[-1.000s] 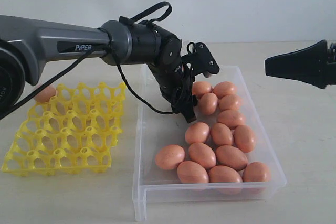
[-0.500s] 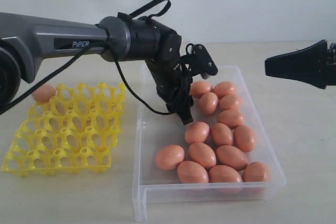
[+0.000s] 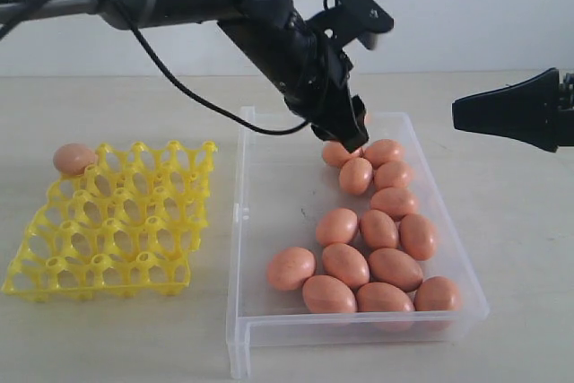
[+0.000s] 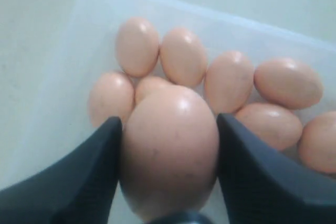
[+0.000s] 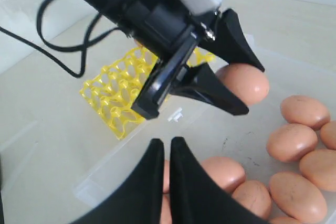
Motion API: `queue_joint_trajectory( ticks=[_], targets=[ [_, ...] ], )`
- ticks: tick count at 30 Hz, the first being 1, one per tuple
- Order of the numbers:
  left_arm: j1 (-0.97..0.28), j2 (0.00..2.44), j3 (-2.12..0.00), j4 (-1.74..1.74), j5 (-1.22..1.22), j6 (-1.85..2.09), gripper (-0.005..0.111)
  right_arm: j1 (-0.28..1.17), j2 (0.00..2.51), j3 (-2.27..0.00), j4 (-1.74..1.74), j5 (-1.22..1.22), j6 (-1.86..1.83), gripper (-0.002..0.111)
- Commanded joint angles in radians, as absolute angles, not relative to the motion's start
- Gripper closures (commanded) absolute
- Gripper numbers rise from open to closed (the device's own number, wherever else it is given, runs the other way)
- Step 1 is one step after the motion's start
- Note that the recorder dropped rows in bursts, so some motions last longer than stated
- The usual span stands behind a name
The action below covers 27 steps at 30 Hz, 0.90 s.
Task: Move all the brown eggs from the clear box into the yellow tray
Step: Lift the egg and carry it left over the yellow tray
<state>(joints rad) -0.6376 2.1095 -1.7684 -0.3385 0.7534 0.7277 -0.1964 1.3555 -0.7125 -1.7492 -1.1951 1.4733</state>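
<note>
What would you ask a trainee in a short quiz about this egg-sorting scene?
1. True or false: the left pincer grips a brown egg above the clear box.
2. How many eggs sit in the yellow tray: A none, B one, C four?
3. Which pincer holds nothing?

Key
1. True.
2. B: a lone egg at the tray's corner.
3. The right pincer, shut and empty.
</note>
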Motion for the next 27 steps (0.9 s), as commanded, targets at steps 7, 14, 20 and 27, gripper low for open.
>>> queue_joint_trajectory(
  ticks=[7,14,20,27],
  targets=[
    [-0.529,1.891,-1.466,-0.751,0.507,1.049,0.103,-0.200,1.348,-0.710,-1.744,-1.200,1.456,0.109],
    [-0.425,1.763,-1.238,-1.129,0.370,1.360,0.103,-0.200,1.348,-0.710,-1.744,-1.200,1.456,0.109],
    [-0.223,1.702,-1.012,-1.744,0.505,1.954,0.103,-0.200,1.348,-0.710,-1.744,-1.200,1.456,0.109],
    [0.003,1.731,-0.958,-1.744,0.698,1.983,0.103,-0.200,1.348,-0.710,-1.744,-1.200,1.456,0.109]
  ],
)
